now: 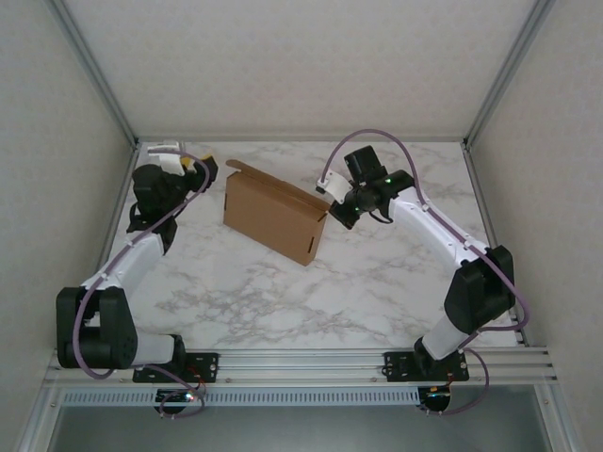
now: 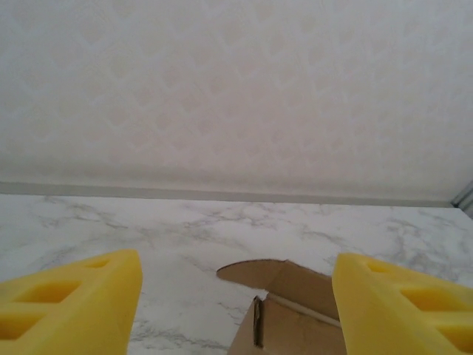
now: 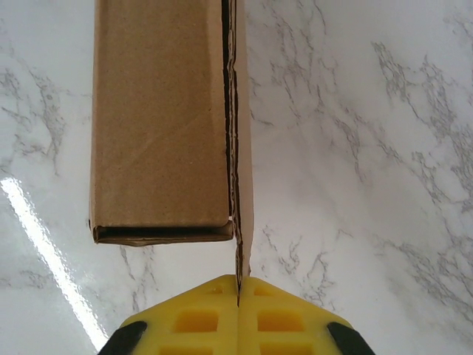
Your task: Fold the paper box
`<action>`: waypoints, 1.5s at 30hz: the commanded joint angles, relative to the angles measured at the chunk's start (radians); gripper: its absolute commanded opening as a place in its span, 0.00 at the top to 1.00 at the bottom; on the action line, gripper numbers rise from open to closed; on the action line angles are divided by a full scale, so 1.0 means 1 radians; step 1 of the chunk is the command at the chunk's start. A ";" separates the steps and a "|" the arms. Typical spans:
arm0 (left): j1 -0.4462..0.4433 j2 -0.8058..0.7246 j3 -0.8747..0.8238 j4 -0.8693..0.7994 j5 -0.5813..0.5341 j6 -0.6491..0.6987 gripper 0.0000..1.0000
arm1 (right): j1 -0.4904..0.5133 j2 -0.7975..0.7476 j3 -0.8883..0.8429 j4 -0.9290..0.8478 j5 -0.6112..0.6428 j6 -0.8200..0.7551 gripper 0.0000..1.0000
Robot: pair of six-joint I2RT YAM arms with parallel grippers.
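Observation:
The paper box (image 1: 271,216) is plain brown cardboard, standing on its long side in the middle of the marble table (image 1: 283,301). In the right wrist view the box (image 3: 159,118) runs away from the camera, and a thin flap (image 3: 244,185) sticks out past its near end. My right gripper (image 3: 239,285) is shut on that flap's edge, at the box's right end (image 1: 330,212). My left gripper (image 1: 202,175) hovers just left of the box's far left corner. Its yellow fingers (image 2: 74,303) stand wide apart, open (image 2: 236,296), with the box's curved tab (image 2: 273,272) ahead between them, untouched.
Pale walls and aluminium frame posts (image 1: 94,75) close in the table on three sides. The left arm lies close to the left wall. A rail (image 1: 301,363) with both arm bases runs along the near edge.

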 commanded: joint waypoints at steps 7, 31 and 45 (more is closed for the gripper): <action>-0.017 -0.036 0.014 0.073 -0.049 -0.233 0.40 | 0.032 -0.064 -0.046 0.077 -0.011 -0.013 0.99; -0.442 0.147 0.464 -0.642 -0.363 -0.360 0.51 | 0.256 -0.378 -0.503 0.518 0.401 -0.193 0.97; -0.533 0.017 0.237 -0.624 -0.420 -0.512 0.58 | 0.333 -0.353 -0.573 0.580 0.560 -0.250 0.96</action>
